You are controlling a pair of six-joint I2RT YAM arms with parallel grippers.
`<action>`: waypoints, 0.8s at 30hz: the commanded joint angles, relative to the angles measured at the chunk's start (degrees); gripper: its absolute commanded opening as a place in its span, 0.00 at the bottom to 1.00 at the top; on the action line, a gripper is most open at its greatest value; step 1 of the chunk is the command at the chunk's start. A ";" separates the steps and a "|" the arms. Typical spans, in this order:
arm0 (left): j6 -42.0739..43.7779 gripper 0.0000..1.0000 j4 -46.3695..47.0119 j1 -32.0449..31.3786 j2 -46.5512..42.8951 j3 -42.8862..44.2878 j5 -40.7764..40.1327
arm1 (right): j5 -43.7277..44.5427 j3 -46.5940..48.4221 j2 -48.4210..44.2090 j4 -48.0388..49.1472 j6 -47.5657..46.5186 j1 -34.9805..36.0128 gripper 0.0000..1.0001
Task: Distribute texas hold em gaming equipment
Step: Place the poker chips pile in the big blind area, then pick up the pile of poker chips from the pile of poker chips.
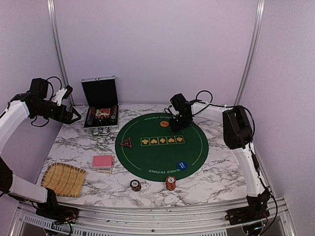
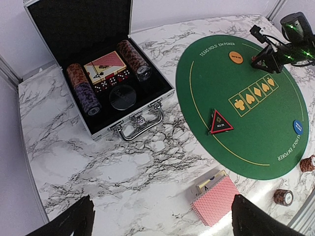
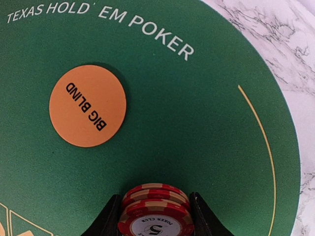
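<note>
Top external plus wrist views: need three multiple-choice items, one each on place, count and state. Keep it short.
1. Where does the orange BIG BLIND button lie?
A on the green mat
B off the mat
C held in the air

2. How many chip stacks stand on the marble table just off the mat's near edge?
A none
B two
C five

3. What state is the right claw in?
A open, empty
B shut on a red chip stack
C shut on nothing

Answers:
1 A: the right wrist view shows the button flat on green felt under the lettering.
2 B: the top view shows two separate stacks on the marble.
3 B: both fingers press the sides of the stack.
</note>
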 commanded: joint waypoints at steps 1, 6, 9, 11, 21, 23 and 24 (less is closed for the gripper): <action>0.55 0.99 -1.36 0.27 0.54 0.79 0.70 | 0.08 3.19 1.57 1.30 -0.51 -0.71 0.46; 0.37 0.99 -1.32 0.21 0.62 0.97 0.85 | 1.39 5.49 1.46 0.56 -1.39 -0.82 0.56; 0.38 0.99 -1.33 0.24 0.61 1.02 0.79 | 1.78 7.45 0.91 -0.54 -1.90 -0.87 0.59; 0.37 0.99 -1.40 0.21 0.40 1.05 0.70 | 1.80 8.10 -0.31 -1.19 -1.92 -0.82 0.59; 0.12 0.99 -1.92 0.25 0.15 1.73 0.75 | 2.80 -10.25 -19.61 0.15 -2.54 5.53 0.58; -0.01 0.99 -1.96 0.27 0.04 1.92 0.84 | 1.94 -16.79 -24.39 0.60 -2.57 8.13 0.60; -0.08 0.99 -2.07 0.25 -0.03 2.02 0.98 | 1.23 -20.39 -26.81 0.67 -2.43 9.63 0.65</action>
